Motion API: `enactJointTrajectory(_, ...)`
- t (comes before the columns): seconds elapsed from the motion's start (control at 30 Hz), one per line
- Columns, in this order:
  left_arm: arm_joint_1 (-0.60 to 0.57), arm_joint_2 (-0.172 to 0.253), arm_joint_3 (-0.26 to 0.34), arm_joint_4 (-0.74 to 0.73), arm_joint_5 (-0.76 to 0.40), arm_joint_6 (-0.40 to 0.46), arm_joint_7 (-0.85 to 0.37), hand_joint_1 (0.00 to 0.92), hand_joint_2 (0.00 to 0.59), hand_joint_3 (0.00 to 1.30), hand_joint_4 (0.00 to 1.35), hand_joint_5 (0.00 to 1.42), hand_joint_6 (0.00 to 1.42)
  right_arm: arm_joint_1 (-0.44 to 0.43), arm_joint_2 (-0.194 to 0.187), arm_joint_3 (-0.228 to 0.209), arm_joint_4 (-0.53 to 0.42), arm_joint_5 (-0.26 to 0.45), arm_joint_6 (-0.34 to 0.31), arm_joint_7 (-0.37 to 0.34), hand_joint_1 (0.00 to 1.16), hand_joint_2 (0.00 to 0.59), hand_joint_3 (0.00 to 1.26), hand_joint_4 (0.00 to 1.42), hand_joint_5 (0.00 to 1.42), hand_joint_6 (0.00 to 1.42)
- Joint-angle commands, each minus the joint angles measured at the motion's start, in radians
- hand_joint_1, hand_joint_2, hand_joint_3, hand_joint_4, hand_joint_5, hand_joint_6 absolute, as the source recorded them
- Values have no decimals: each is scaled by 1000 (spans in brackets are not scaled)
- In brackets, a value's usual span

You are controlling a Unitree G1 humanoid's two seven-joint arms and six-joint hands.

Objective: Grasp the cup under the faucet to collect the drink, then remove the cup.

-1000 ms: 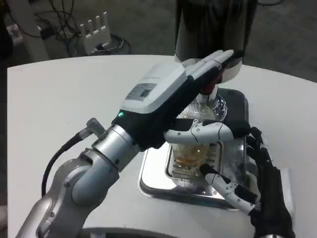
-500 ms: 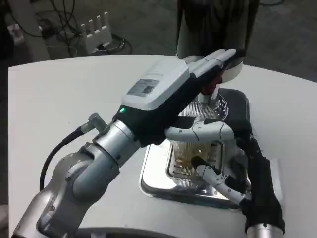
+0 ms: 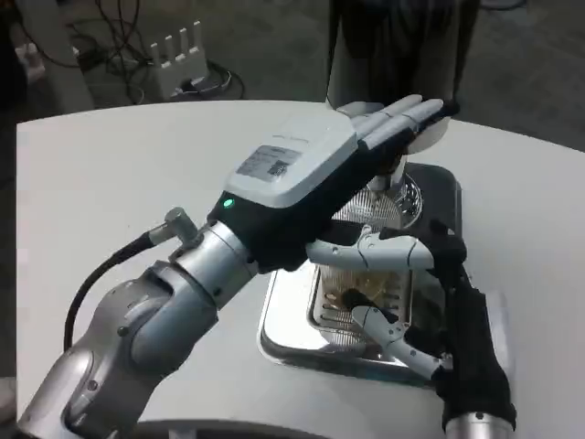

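Observation:
A clear cup (image 3: 355, 279) with amber drink in it stands on the grille of a silver drip tray (image 3: 285, 331), below the faucet (image 3: 391, 187) of a dark dispenser (image 3: 393, 46). My right hand (image 3: 437, 306) reaches in from the right toward the cup, with its white thumb at the cup's near side. My left hand (image 3: 315, 169) lies flat above the cup, its straight fingertips (image 3: 407, 117) resting on the tap at the dispenser's base. The left hand hides the upper part of the cup and the tap handle.
The drip tray sits right of centre on the white round table (image 3: 110, 183), whose near edge curves below my left forearm (image 3: 155, 320). A white rack and cables lie on the floor beyond the table's far edge.
My right hand has moved in toward the cup, its fingers still open. My left hand has turned slightly over the red tap handle, which its fingers now cover.

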Motion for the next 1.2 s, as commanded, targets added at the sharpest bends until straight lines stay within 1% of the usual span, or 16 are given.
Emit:
enactJointTrajectory(0.03, 17, 10, -28, -11, 27, -4, -34, 0, 106, 124, 101, 192, 105, -18, 53, 3, 12, 4, -1, -15, 838, 171, 102, 125, 133, 196)
enactJointTrajectory(0.4, 18, 13, -26, -16, 24, 1, -39, 0, 107, 125, 110, 196, 105, -32, 50, -3, 22, 6, 5, -23, 836, 174, 103, 126, 133, 196)
enactJointTrajectory(0.53, 18, 10, -26, -18, 23, 5, -39, 0, 107, 125, 111, 196, 105, -48, 63, 1, 37, 6, 7, -33, 834, 173, 107, 126, 133, 196)
enactJointTrajectory(0.63, 17, 9, -25, -19, 21, 10, -41, 0, 107, 125, 111, 196, 105, -76, 75, 8, 70, 9, 3, -42, 834, 174, 109, 126, 133, 198)
enactJointTrajectory(0.73, 17, 11, -25, -21, 21, 13, -44, 0, 107, 125, 111, 196, 105, -92, 78, 10, 92, 12, -4, -46, 834, 174, 108, 126, 134, 203)
enactJointTrajectory(0.8, 17, 13, -23, -24, 21, 15, -47, 0, 107, 125, 111, 196, 105, -97, 82, 13, 97, 12, -5, -51, 834, 174, 106, 126, 134, 205)
enactJointTrajectory(0.93, 11, 18, -21, -26, 23, 15, -53, 0, 107, 125, 112, 196, 105, -106, 77, 21, 93, 3, -2, -58, 828, 172, 103, 126, 143, 223)
enactJointTrajectory(1.2, 6, 25, -24, -28, 27, 13, -57, 0, 109, 125, 112, 197, 116, -138, 86, 26, 124, 2, 2, -75, 824, 171, 103, 126, 144, 227)
